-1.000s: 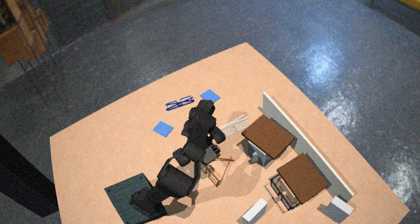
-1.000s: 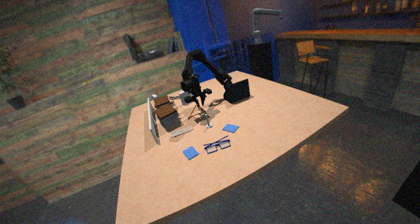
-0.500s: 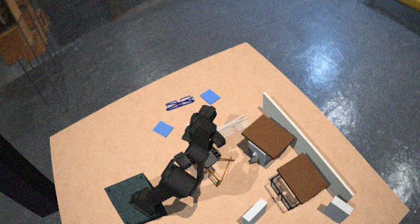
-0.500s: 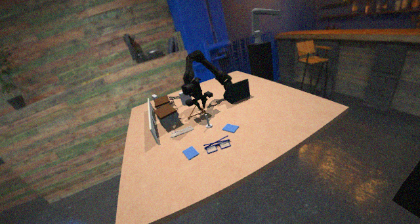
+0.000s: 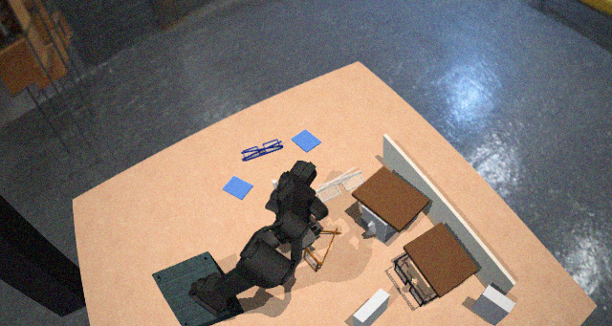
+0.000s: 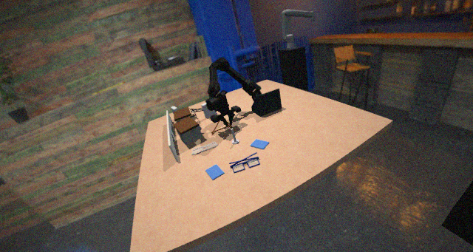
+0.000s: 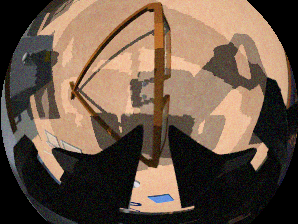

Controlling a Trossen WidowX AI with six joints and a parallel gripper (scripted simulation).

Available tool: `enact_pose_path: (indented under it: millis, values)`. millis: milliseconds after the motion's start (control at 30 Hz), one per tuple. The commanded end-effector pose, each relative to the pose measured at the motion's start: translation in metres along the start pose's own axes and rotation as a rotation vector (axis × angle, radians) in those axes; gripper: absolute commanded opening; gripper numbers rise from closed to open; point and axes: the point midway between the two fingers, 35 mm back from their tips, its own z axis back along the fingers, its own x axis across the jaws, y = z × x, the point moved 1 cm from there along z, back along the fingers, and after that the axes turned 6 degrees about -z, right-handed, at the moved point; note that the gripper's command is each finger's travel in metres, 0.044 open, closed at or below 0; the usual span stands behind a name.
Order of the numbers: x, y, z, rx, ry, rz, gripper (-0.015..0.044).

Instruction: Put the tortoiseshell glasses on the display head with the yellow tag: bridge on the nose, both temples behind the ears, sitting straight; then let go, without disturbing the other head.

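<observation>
The tortoiseshell glasses (image 5: 329, 249) (image 7: 159, 62) show amber-brown, their temples angled in to meet in a triangle. My gripper (image 7: 156, 129) (image 6: 228, 125) is partly open over them; in the wrist view the near end of the front frame shows between the fingertips, not clamped. One display head (image 5: 377, 222) is grey with a brown top and a nose, and bears no glasses. The other head, under a brown top (image 5: 441, 259), has black glasses (image 5: 413, 282) at its face. The yellow tag cannot be made out clearly.
White glasses (image 5: 344, 185) (image 6: 202, 150) lie near the bare head. A pale panel (image 6: 171, 135) stands behind both heads. White blocks (image 5: 372, 307) (image 5: 494, 303) flank the other head. Blue glasses (image 6: 245, 164), two blue cloths (image 5: 306, 141) (image 5: 238, 187) and a small white stand (image 6: 233, 137) are farther off.
</observation>
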Motion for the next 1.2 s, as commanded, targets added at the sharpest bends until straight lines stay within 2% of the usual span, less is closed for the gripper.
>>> enact_pose_path:
  millis: [0, 433, 1033, 1167]
  values:
    - [-0.0026, -0.0009, -0.0036, -0.007, 0.004, 0.007, 0.0120]
    - [0.0030, -0.0003, -0.0036, -0.007, 0.004, 0.007, 0.0120]
    - [-0.0002, -0.0002, -0.0037, -0.004, 0.007, 0.006, 0.0000]
    - [-0.0002, -0.0002, -0.0037, -0.004, 0.007, 0.006, 0.0000]
